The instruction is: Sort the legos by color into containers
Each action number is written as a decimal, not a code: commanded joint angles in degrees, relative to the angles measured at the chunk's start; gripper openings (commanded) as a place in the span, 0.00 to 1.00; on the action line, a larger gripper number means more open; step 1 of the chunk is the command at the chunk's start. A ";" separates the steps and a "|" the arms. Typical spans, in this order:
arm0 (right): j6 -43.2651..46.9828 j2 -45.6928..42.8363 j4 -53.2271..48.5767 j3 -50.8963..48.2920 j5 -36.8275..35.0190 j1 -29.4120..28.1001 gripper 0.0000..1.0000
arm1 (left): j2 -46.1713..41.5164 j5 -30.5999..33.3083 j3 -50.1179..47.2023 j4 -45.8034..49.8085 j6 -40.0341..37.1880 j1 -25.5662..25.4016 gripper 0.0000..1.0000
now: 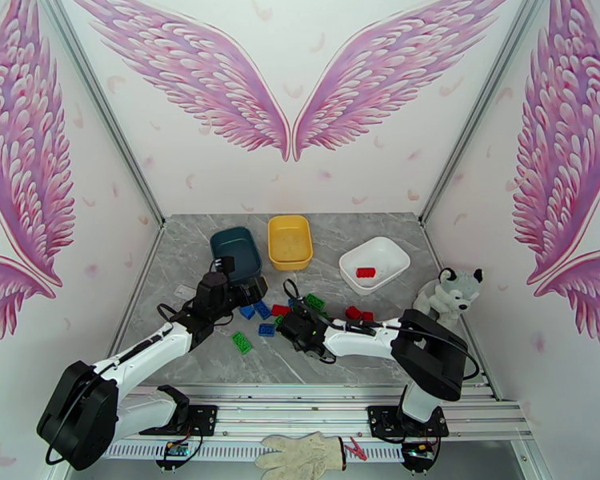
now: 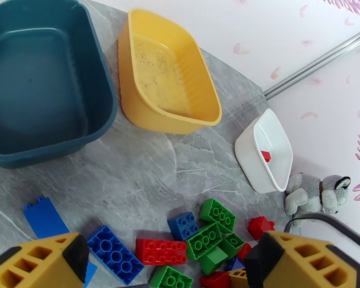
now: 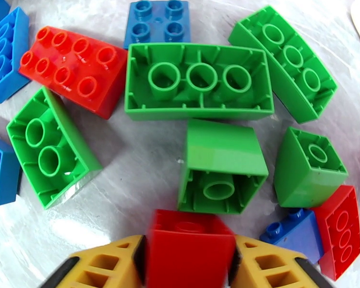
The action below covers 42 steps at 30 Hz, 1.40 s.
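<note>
Red lego [image 3: 189, 250] is pinched between the yellow pads of the right end effector [image 3: 187, 248]. It's clenched on both sides of the brick, down low at the near side of the pile of legos [image 1: 282, 310]. I can't tell if the brick is touching the grey marble worktop [image 1: 188, 354] or just off it.

Right around it in the right wrist view are several green bricks lying upside down or tipped on their sides, plus a red one and some blue ones studs up. The pile sits mid-worktop, between the two arms.

The left end effector [image 2: 166, 258] hangs over the pile's left end, released, jaws spread wide.

Behind the pile there are three tubs in a row: teal tub [image 1: 220, 238], yellow tub [image 1: 290, 222], and white tub [image 1: 352, 262] on the right with one red brick [image 1: 366, 273] in it. A plush husky [image 1: 448, 294] sits at the worktop's right edge.
</note>
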<state>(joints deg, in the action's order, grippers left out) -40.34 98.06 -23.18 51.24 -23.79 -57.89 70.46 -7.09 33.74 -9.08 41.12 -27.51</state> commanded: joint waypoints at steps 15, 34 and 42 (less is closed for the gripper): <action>5.84 -21.67 -3.63 -0.40 10.17 24.21 0.40 | 13.64 -5.75 8.05 -3.23 -4.55 -11.53 0.99; 8.29 -8.92 -8.49 18.39 12.53 47.98 0.72 | 21.33 -1.65 18.73 5.66 -14.97 -23.46 0.99; 10.28 -18.15 -3.80 9.86 19.07 46.41 0.79 | 17.44 7.44 15.61 4.68 -15.28 -23.47 0.99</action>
<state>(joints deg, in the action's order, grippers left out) -32.01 84.16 -28.53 63.51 -8.19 -10.44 91.02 -4.86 50.46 -4.73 26.92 -51.00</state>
